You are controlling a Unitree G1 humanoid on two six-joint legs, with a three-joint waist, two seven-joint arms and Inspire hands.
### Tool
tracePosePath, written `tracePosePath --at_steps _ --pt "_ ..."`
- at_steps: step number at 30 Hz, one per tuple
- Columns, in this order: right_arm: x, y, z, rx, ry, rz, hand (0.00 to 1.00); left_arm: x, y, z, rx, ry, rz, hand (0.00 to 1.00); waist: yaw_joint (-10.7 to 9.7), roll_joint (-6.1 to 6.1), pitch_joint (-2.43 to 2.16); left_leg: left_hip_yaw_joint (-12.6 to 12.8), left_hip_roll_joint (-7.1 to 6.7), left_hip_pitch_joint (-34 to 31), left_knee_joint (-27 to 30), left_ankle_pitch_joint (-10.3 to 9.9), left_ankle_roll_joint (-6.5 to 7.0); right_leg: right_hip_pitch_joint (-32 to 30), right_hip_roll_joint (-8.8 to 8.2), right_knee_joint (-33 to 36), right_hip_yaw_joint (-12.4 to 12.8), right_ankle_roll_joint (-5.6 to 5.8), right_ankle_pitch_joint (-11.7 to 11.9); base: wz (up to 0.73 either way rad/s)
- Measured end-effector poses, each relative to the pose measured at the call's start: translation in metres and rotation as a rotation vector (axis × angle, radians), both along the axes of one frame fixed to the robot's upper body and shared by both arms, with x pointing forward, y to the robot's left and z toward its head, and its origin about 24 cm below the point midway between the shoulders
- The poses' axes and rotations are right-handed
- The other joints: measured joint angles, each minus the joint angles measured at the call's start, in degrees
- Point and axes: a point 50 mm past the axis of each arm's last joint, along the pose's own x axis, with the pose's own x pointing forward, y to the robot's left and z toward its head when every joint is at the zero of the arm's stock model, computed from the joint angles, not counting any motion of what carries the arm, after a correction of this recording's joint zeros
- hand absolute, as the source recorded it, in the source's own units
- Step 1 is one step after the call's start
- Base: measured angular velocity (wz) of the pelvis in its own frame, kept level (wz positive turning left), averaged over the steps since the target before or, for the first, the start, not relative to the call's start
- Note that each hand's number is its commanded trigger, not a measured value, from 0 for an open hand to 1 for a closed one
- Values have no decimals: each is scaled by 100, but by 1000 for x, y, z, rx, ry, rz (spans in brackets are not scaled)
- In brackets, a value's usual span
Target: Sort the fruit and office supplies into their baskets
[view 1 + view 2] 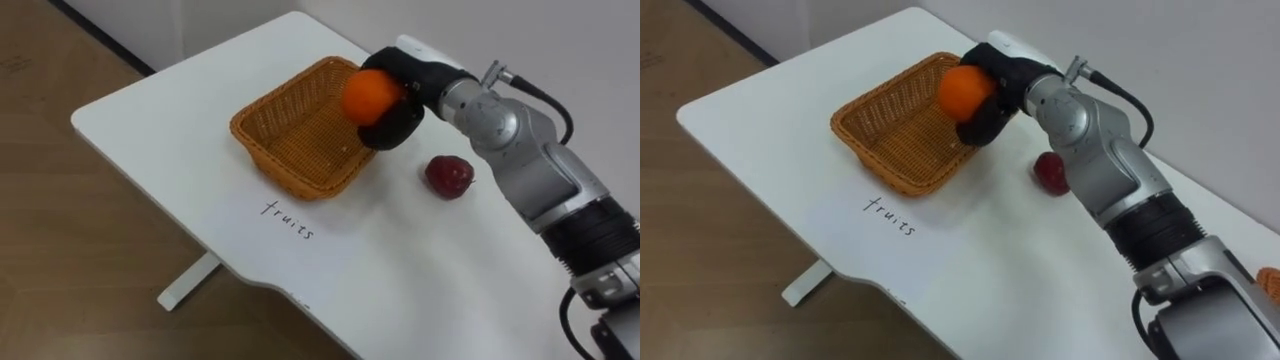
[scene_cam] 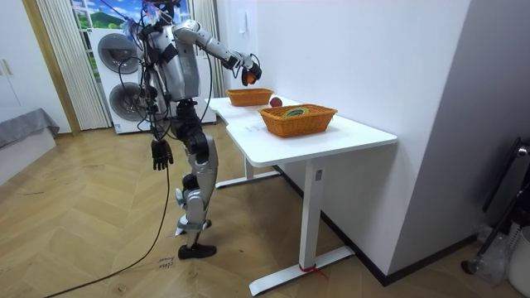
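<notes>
My right hand (image 1: 402, 118) is shut on an orange (image 1: 368, 95) and holds it above the right rim of a woven wicker basket (image 1: 285, 165), which looks empty inside. A dark red apple (image 1: 449, 176) lies on the white table (image 1: 150, 120) just right of that basket, beside my forearm. From the room camera, I stand at the table's long front side with my right arm stretched over the basket (image 2: 248, 97), while my left hand (image 2: 161, 155) hangs open at my side.
A second wicker basket (image 2: 298, 120) with things inside stands further along the table, nearer the room camera. A handwritten label (image 1: 288, 220) marks the tabletop in front of the first basket. The table's left edge drops to a wooden floor (image 1: 60, 230).
</notes>
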Motion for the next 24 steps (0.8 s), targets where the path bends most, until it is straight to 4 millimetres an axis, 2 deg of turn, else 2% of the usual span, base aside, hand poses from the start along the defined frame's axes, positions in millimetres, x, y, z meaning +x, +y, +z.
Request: tracePosePath --at_steps 11,17,24 --pt "1 -2 -4 -9 -1 -17 100 0 1 0 8 3 -9 0 10 -1 -1 -67 -31 -21 30 2 3 -2 -16 -1 -29 26 -16 2" --pt "3 -8 -12 -19 28 -45 100 0 1 0 16 3 -8 0 98 2 1 -66 -80 -15 29 18 30 -4 -64 -1 -32 57 -36 0" --pt "3 -9 -11 -11 1 -66 100 0 0 0 18 2 -10 0 176 5 4 -136 -119 -94 39 30 50 -11 -89 -1 -179 58 -36 6"
